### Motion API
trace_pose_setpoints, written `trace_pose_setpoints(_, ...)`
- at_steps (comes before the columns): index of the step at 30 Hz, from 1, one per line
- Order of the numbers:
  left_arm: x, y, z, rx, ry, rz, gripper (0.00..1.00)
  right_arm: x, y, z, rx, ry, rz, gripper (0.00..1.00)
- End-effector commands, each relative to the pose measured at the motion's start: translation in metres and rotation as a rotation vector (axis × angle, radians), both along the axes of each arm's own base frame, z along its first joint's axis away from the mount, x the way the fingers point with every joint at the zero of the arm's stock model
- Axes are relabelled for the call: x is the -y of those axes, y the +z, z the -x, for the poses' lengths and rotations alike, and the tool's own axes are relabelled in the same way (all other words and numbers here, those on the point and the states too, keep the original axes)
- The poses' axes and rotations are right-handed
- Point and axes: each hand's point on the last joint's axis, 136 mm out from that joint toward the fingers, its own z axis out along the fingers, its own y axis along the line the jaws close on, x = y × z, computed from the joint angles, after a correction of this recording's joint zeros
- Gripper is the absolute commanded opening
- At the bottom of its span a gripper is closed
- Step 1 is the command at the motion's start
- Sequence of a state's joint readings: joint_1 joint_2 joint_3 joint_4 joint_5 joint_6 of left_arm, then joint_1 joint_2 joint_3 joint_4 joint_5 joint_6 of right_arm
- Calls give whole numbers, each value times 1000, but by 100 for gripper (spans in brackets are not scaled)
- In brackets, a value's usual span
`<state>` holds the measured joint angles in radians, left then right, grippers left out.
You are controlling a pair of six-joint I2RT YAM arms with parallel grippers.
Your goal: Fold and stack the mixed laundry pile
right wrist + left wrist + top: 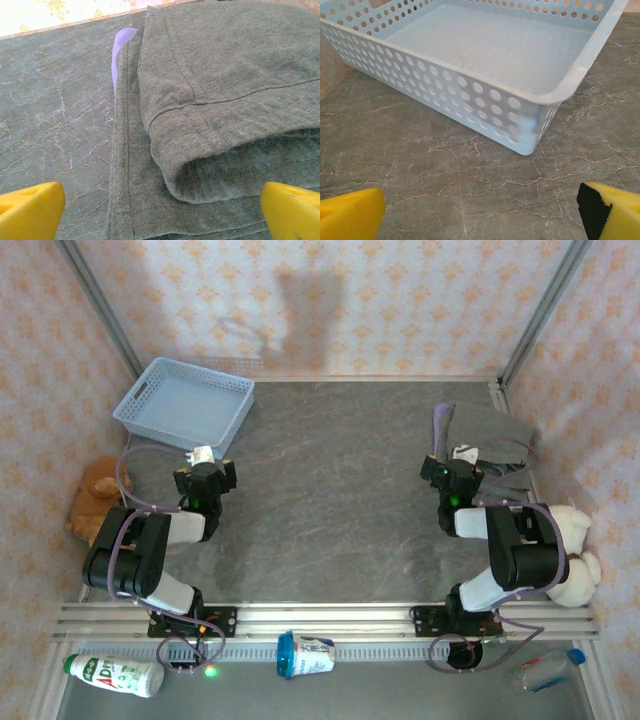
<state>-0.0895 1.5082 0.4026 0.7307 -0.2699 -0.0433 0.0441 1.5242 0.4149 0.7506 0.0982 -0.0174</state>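
The mixed laundry pile lies folded at the back right of the table: a dull grey top (492, 436) (225, 100) on top, with a lavender-purple edge (441, 422) (119, 50) peeking out from under its left side. My right gripper (462, 464) (162, 215) hovers at the pile's near edge, open, its yellow fingertips (30, 210) spread to either side of the rolled grey fold and holding nothing. My left gripper (203, 462) (480, 220) is open over bare table just in front of the basket's near corner, its yellow pads (350, 215) wide apart.
A light blue perforated basket (185, 405) (485, 100) stands empty at the back left. A brown plush toy (92, 502) sits off the left edge and a cream one (575, 550) off the right. Bottles (115, 673) and a cup (305, 655) lie below the front rail.
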Motion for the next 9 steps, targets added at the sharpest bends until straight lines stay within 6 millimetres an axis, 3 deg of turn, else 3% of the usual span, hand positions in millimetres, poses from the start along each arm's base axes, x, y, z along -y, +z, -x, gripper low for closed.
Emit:
trace_pose_setpoints(1, -8, 17, -4, 59, 34, -18, 100, 6, 9, -2, 37, -25, 20, 99)
trace_pose_setpoints(9, -7, 16, -4, 54, 31, -17, 100, 5, 9, -2, 40, -19, 19, 99)
